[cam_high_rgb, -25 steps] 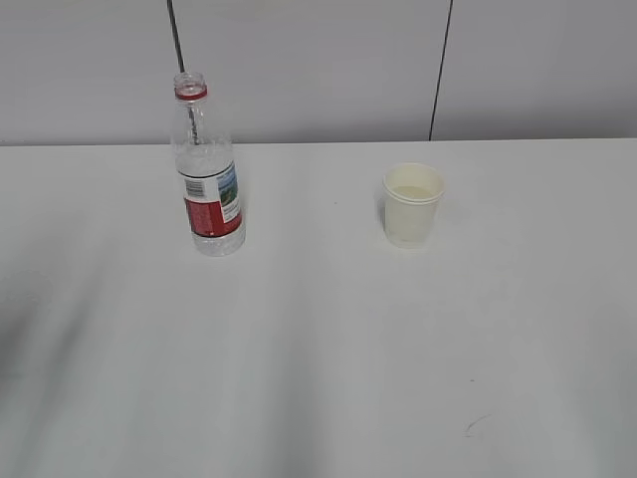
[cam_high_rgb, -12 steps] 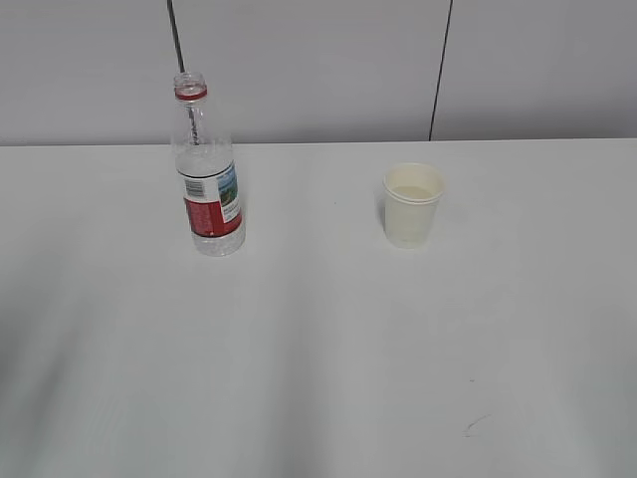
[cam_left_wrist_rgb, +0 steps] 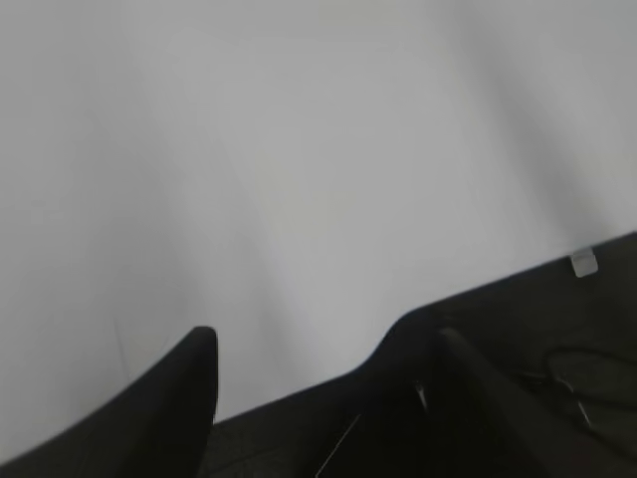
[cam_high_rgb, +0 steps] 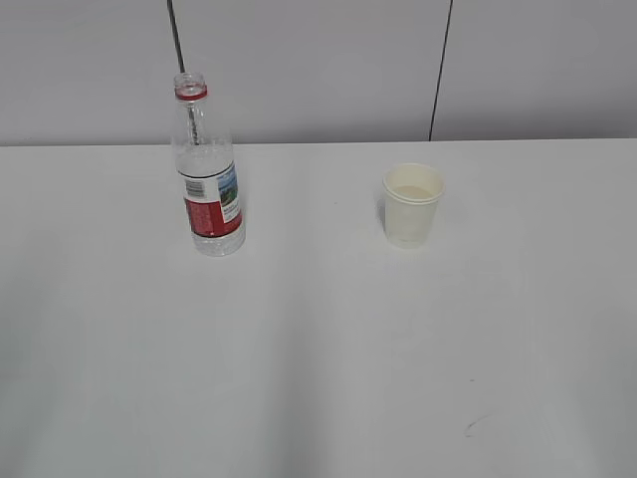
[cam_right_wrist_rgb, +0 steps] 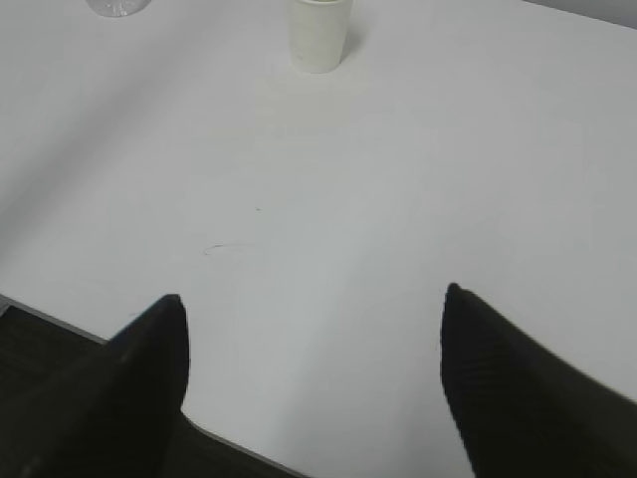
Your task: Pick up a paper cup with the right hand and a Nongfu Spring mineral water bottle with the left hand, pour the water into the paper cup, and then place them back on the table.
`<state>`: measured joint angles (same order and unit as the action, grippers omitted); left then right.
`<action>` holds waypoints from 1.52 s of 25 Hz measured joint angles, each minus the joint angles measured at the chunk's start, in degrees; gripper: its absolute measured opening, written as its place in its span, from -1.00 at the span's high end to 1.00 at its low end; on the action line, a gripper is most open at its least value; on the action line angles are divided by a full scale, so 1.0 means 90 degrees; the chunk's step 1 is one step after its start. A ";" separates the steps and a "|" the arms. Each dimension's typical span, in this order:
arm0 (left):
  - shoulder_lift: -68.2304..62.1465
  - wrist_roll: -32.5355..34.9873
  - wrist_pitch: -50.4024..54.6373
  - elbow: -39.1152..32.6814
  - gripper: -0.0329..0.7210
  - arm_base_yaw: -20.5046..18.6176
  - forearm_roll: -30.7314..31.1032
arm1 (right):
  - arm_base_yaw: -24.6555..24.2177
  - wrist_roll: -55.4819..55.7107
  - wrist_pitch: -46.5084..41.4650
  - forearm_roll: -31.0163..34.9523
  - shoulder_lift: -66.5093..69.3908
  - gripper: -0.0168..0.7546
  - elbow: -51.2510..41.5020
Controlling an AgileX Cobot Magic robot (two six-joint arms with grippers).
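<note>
Since neither arm showed in the exterior view, bottle [cam_high_rgb: 207, 169] and cup [cam_high_rgb: 412, 205] stood alone and upright on the tabletop [cam_high_rgb: 318, 378], bottle left, cup right, well apart, which matched each to its own hand. Bottle had no cap, red neck ring exposed, so a pour needed no unscrewing. Cup looked to have liquid in it already, though I couldn't be sure. Right hand [cam_right_wrist_rgb: 314, 329] sat near the tabletop's front edge, fingers [cam_right_wrist_rgb: 149, 349] spread wide, nothing between them, cup far ahead at the top of its view. Left hand [cam_left_wrist_rgb: 318, 349] was over the tabletop edge with dark floor below; fingers apart, empty, view blurred, bottle not visible there. Judged: either pre-grasp or already set back.
</note>
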<state>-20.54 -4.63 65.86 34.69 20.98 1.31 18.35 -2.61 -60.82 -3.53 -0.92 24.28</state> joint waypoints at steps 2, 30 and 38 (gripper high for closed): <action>0.0379 0.0237 0.0438 0.0009 -0.16 0.0000 -0.0071 | 0.0000 0.0000 0.0000 0.0000 0.0000 -0.56 0.0000; 0.1735 0.0573 -0.0443 -0.0389 -0.46 0.0000 -0.0146 | 0.0000 0.0011 0.0011 0.0000 0.0000 -0.55 0.0000; 0.1735 0.0573 -0.0449 -0.0389 -0.37 0.0000 -0.0146 | 0.0000 0.0011 0.0011 0.0000 0.0000 -0.55 0.0000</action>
<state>-4.93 0.53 61.82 31.20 20.98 0.00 18.35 -2.51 -60.72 -3.53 -0.92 24.28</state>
